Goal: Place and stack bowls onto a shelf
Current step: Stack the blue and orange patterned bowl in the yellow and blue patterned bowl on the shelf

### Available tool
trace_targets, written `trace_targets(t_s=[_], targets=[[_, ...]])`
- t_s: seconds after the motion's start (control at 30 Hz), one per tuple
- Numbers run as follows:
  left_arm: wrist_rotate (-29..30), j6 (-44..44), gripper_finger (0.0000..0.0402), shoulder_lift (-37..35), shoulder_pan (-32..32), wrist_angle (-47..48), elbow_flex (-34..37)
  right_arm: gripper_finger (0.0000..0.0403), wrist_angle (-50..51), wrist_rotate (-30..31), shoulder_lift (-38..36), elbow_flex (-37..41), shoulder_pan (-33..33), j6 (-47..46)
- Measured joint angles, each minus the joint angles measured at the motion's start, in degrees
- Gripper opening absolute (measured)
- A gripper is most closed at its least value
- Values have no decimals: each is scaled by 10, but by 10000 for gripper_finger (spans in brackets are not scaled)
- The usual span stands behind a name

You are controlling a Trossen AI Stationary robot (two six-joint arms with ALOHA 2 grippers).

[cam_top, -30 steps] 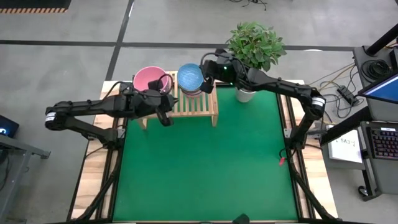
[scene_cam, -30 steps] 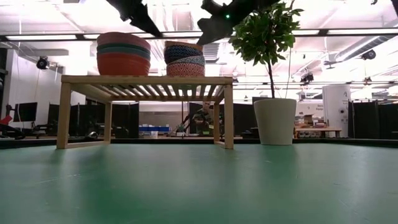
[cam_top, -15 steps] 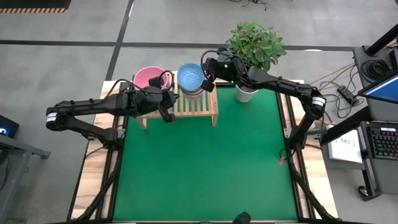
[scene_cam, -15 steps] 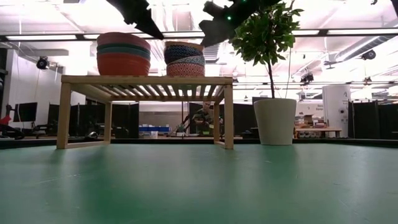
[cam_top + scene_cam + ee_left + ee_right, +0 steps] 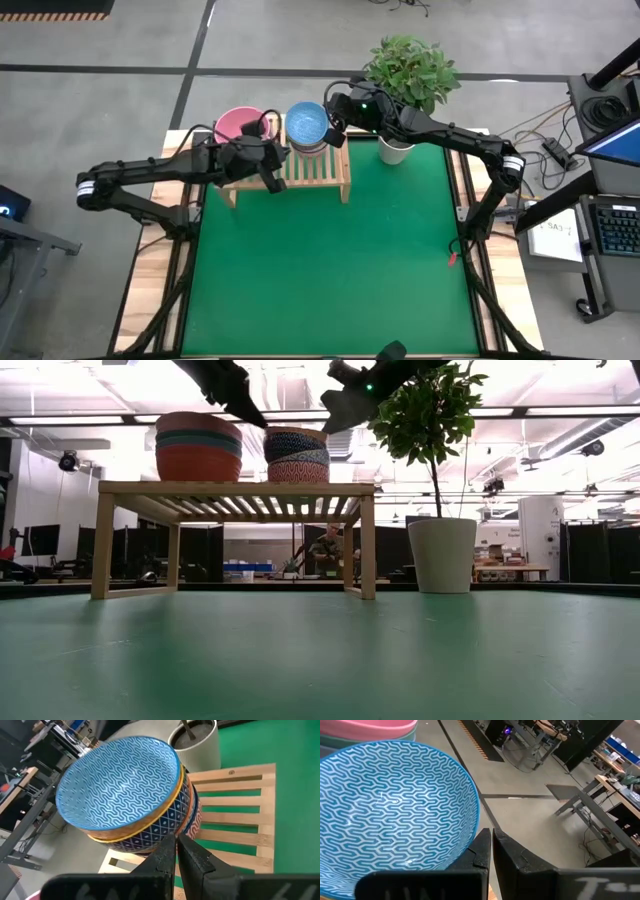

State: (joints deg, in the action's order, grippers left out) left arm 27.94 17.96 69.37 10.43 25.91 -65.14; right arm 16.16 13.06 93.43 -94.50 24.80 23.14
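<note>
High view, risk: both tools crowd the patterned stack [image 5: 307, 127] on the shelf [image 5: 318, 172]; judged, a sideways nudge from either arm could slide or topple it off the slats.
High view, left tool [image 5: 274, 182]: at the shelf's front edge, between the pink-topped stack [image 5: 238, 124] and the patterned stack; arm reaches in from the surface's left side.
High view, right tool [image 5: 333, 137]: just beside the patterned stack's right rim; arm stretched long past the plant pot [image 5: 394, 151], so a swing back could also brush the plant.
Low view, bowls: two stacks sit level on the shelf top, plain stack [image 5: 198, 447] on the left, patterned stack [image 5: 297, 455] on the right; both arms hang above them, neither tool touching.
Low view, risk: the stacks stand close together; a bump to one may knock the other.
Left wrist view, left tool [image 5: 176, 854]: fingers together, holding nothing, pointed at the base of the patterned stack, light blue bowl [image 5: 118, 782] on top.
Right wrist view, right tool [image 5: 491, 850]: fingers together, empty, just off the light blue bowl's rim.
Surface [image 5: 330, 270]: no bowls lie on it; stacking looks complete.
</note>
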Motion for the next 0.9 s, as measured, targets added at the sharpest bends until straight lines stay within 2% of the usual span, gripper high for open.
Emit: trace_targets(t_s=[0.27, 0.77, 0.9], targets=[[1, 0, 0, 43, 19, -11, 0, 8, 4, 0, 0, 0, 0, 0], [-1, 11, 0, 67, 36, -48, 0, 9, 32, 0, 0, 0, 0, -7], [-2, 11, 0, 75, 36, -47, 0, 9, 45, -24, 0, 0, 0, -17]])
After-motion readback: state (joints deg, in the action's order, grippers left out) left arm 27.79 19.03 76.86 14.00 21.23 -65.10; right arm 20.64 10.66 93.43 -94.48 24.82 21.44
